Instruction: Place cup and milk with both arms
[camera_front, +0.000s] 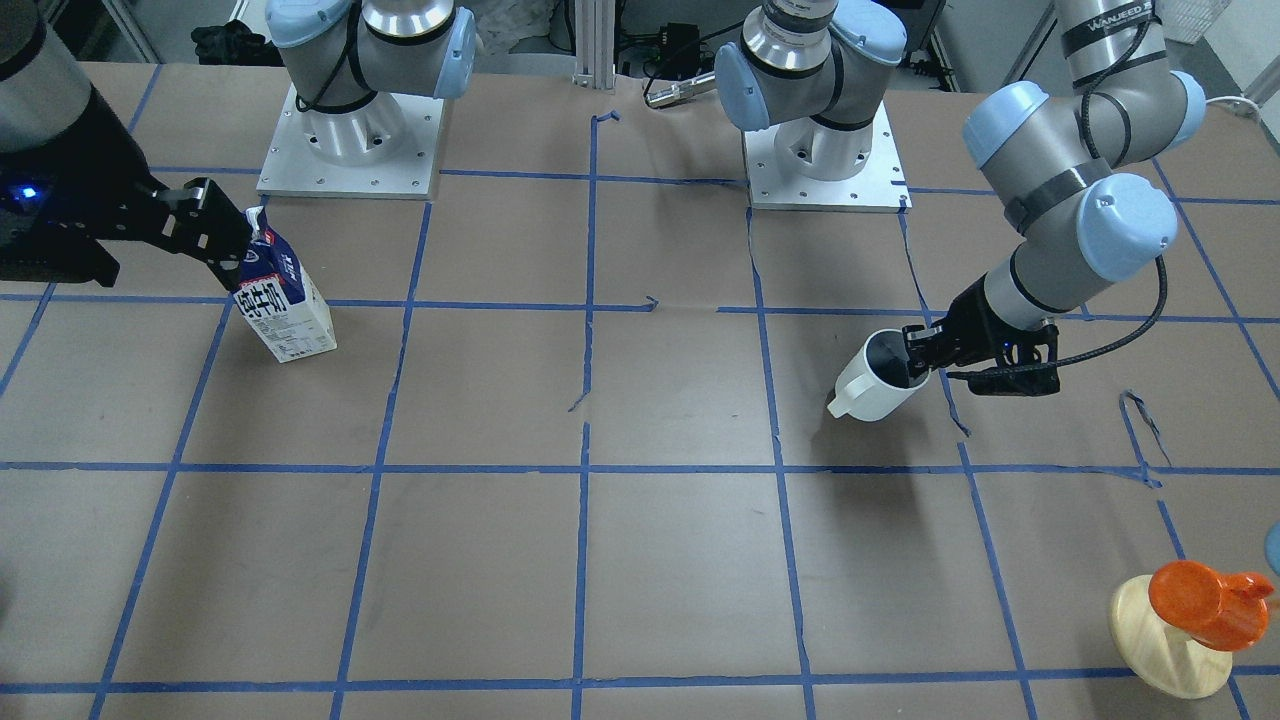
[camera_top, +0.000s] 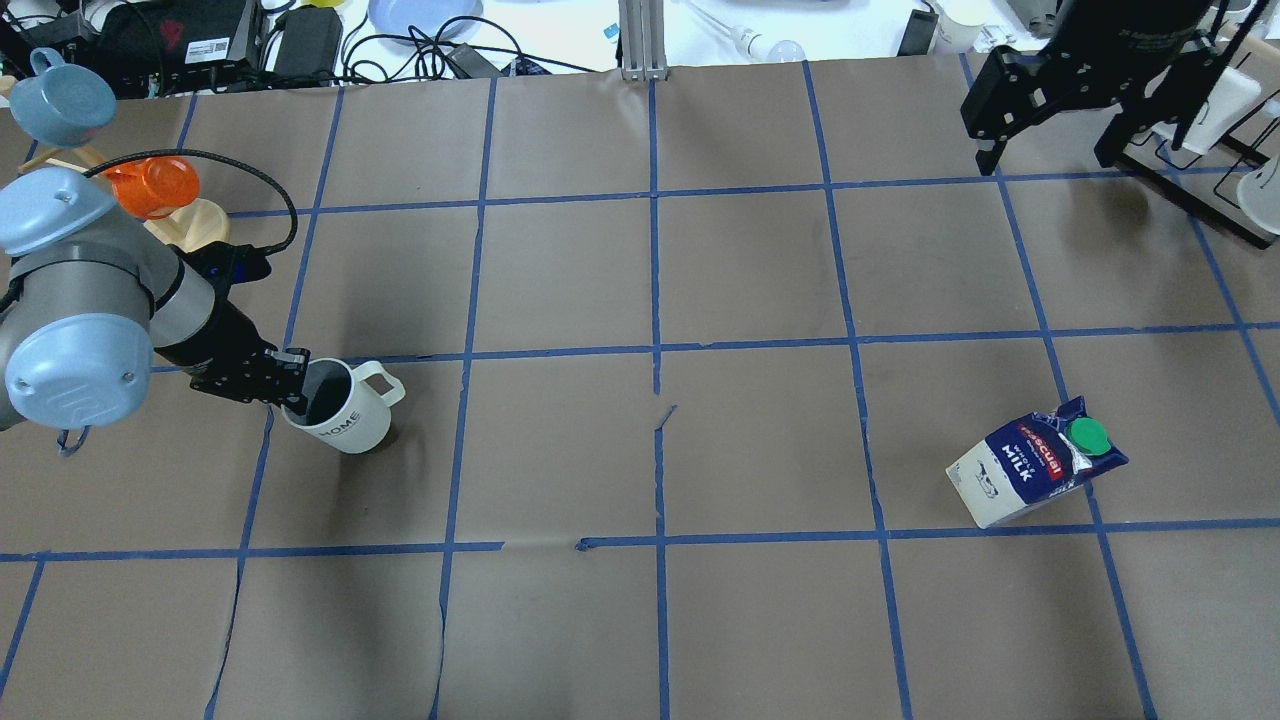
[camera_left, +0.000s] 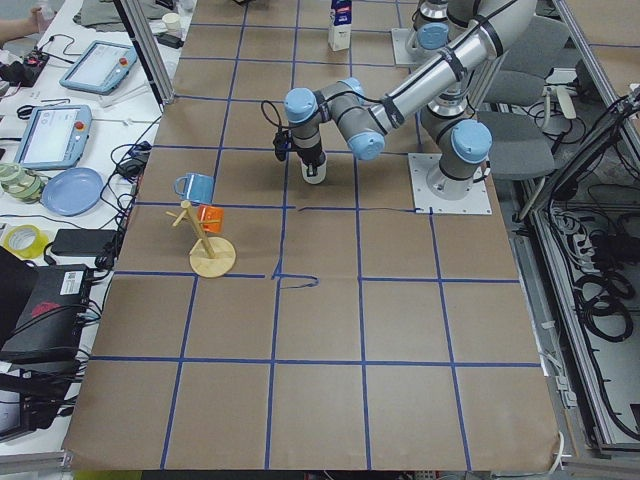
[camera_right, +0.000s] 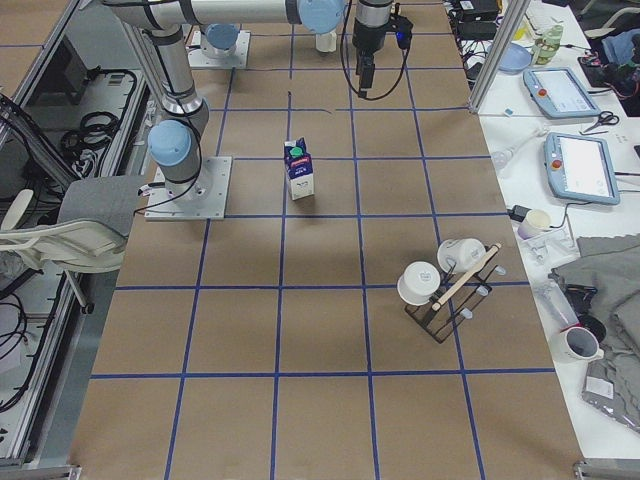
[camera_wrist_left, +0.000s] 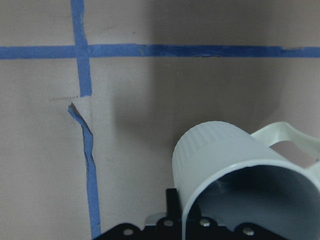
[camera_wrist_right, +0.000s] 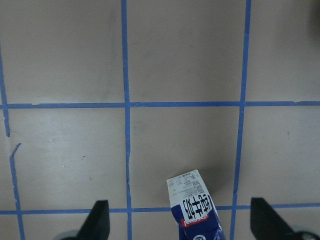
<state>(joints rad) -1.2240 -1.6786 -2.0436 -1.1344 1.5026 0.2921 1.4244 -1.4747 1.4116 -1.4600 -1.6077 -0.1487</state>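
Observation:
The white cup (camera_front: 872, 388) hangs tilted above the table, handle pointing away from the arm. My left gripper (camera_front: 917, 358) is shut on its rim, one finger inside. In the overhead view the cup (camera_top: 345, 415) and left gripper (camera_top: 292, 388) are at the left. The left wrist view shows the cup (camera_wrist_left: 235, 165) close up. The milk (camera_top: 1035, 468) stands alone on the table at the right, green cap up. My right gripper (camera_top: 1045, 150) is open and empty, high above the milk (camera_front: 283, 305). In the right wrist view its fingers (camera_wrist_right: 99, 220) are wide apart over the carton (camera_wrist_right: 195, 210).
A wooden stand with an orange cup (camera_front: 1195, 610) and a blue cup (camera_top: 62, 95) stands beyond my left arm. A black rack with white mugs (camera_right: 447, 288) stands at the far right edge. The arm base plates (camera_front: 350, 150) sit at the robot's side.

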